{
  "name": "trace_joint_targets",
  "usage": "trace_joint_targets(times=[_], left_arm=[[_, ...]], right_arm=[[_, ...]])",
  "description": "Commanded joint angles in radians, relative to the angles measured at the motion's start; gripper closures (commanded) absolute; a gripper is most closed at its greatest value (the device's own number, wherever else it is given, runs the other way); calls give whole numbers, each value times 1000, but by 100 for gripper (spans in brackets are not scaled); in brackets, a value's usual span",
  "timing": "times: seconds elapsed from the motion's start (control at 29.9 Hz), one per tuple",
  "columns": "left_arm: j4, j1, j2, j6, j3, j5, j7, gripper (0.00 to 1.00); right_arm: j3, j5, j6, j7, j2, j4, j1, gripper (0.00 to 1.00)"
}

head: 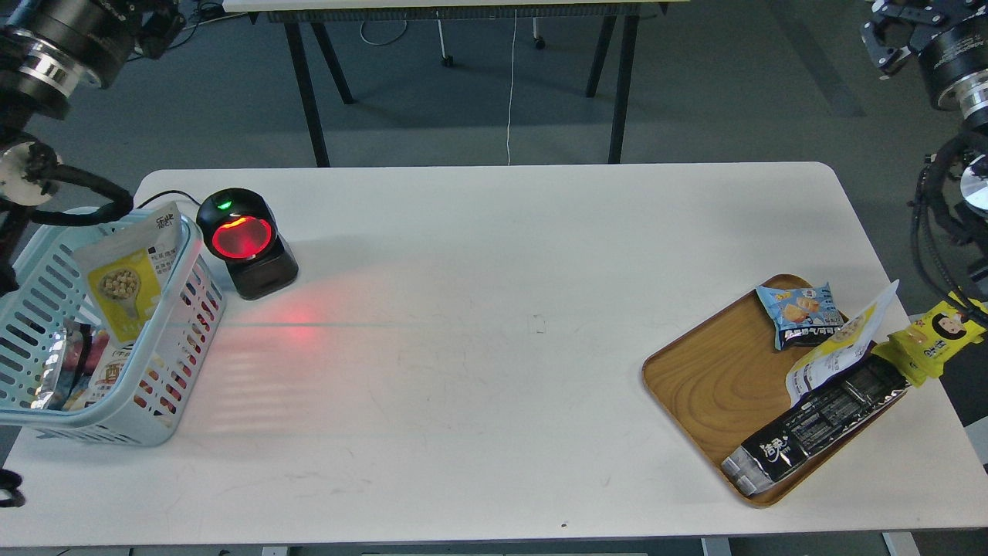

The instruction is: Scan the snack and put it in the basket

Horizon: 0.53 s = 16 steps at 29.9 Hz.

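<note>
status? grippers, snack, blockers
Left gripper and right gripper raised, off table, states unclear. Snack in basket, leaning on its wall. Nothing blocking.

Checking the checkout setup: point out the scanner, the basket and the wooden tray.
scanner (243, 238): head view, on its red window.
basket (179, 287): head view, on its right slotted wall.
wooden tray (714, 378): head view, on its bare wood floor.

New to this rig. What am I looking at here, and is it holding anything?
One picture, taken from the robot's own head, looking down at a white table. The black parts in the top corners are its two arms; the right gripper is just in view, the left one hard to make out. Neither holds anything. On the left stand a light blue basket, with the white-and-yellow snack pouch leaning inside, and a barcode scanner glowing red. On the right, a wooden tray carries more packets.
</note>
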Motion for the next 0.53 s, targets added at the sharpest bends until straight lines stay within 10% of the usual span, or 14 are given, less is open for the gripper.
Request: trace_joint_targets(times=[0.0,0.17,0.5], left_arm=[[108,2,-89,-39,-96,-199,85,1],[185,15,-175,-112,-207,-352,223,1],[177,79,-240,-112,-202,-369,214,0]], right_arm=[[42,5,10,-71,28,-33,0,1],[56,5,52,-90,53,-41,-1,1],[67,6,52,-92,82,-48,0,1]])
